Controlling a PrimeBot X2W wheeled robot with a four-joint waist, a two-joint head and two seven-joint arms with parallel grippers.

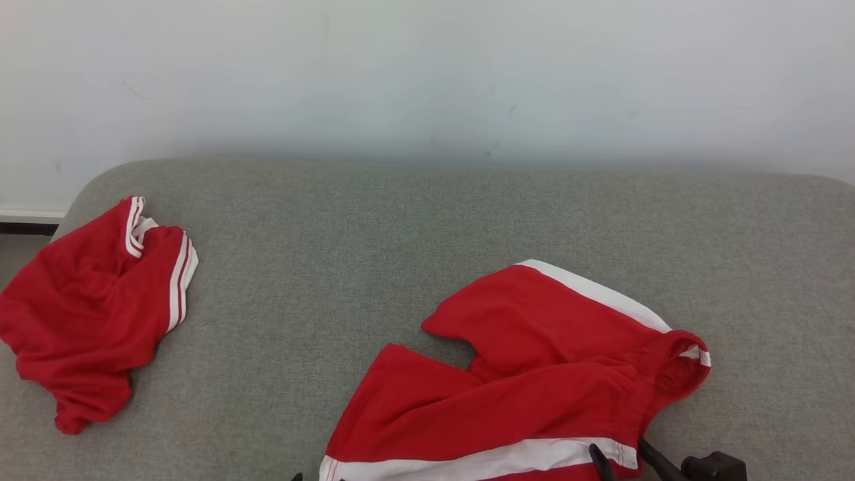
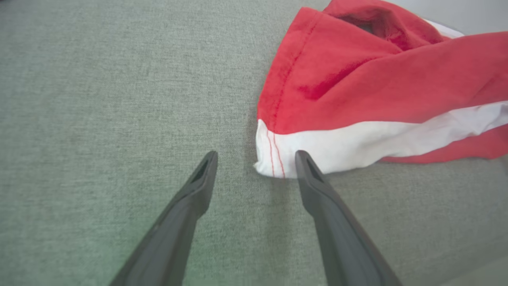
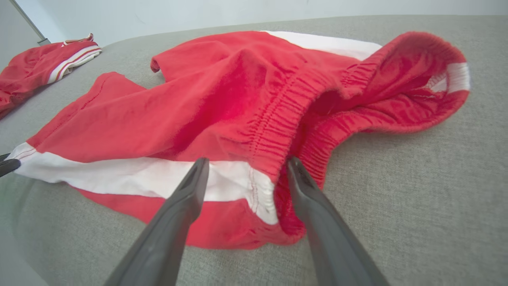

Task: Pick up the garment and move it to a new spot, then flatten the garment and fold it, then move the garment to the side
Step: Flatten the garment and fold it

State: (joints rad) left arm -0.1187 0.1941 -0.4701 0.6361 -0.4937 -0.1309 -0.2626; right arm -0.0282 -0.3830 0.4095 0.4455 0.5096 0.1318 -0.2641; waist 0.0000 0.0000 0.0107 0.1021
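Red shorts [image 1: 534, 374] with white side stripes, rumpled on the grey cushion [image 1: 427, 220], near its front edge and right of middle; legs pointing left, elastic waistband bunched and gaping at the right. Left gripper [image 2: 257, 159] released, fingers spread wide, the hem corner of a white stripe lying between the tips, nothing clamped. Right gripper [image 3: 248, 163] likewise released, fingers apart over the waistband end of the stripe, gripping nothing. Second red garment [image 1: 93, 307], heaped at the cushion's far left edge, well apart from the shorts.
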